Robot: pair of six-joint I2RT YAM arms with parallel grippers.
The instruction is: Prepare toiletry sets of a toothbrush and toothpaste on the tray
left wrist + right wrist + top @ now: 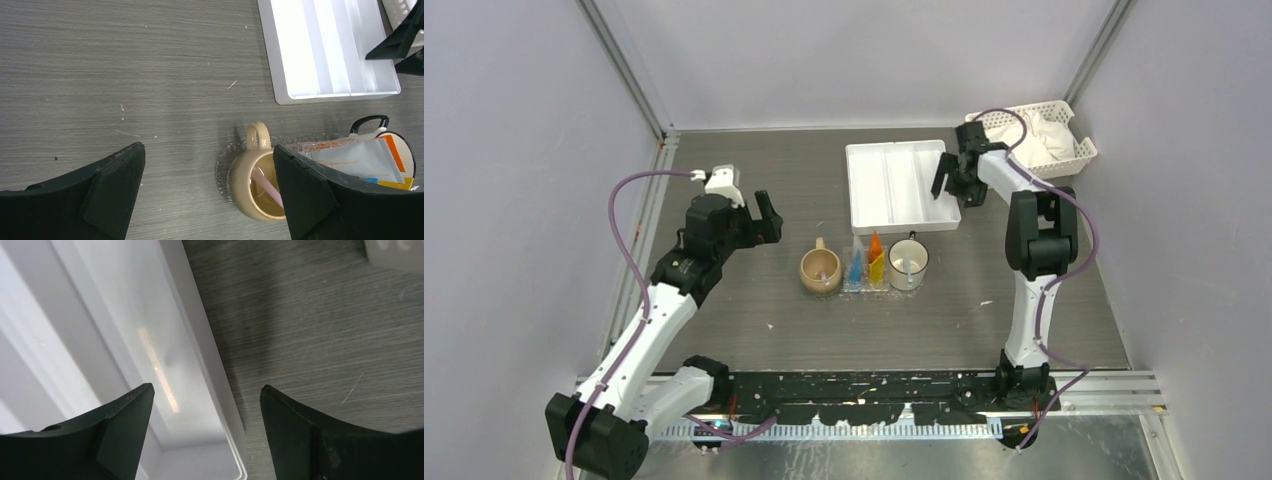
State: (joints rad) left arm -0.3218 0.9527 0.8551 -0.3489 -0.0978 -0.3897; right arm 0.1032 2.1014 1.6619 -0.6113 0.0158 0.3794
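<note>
The small clear tray point(864, 289) lies mid-table, its textured rim point(223, 162) showing by a beige mug point(821, 271). A pink toothbrush point(267, 187) leans inside that mug point(250, 185). Blue point(856, 266) and orange point(876, 252) toothpaste tubes stand on the tray between the beige mug and a white mug point(908, 265). My left gripper point(767, 218) hovers open left of the mugs, nothing between its jaws point(208, 146). My right gripper point(951, 185) is open over the near right corner of the white compartmented tray point(894, 185), its jaws point(206, 387) straddling that tray's right wall point(200, 340).
A white slotted basket point(1044, 140) holding white cloth stands at the back right, just behind the right arm. The white compartmented tray point(320, 50) lies behind the mugs. Grey walls enclose the table on three sides.
</note>
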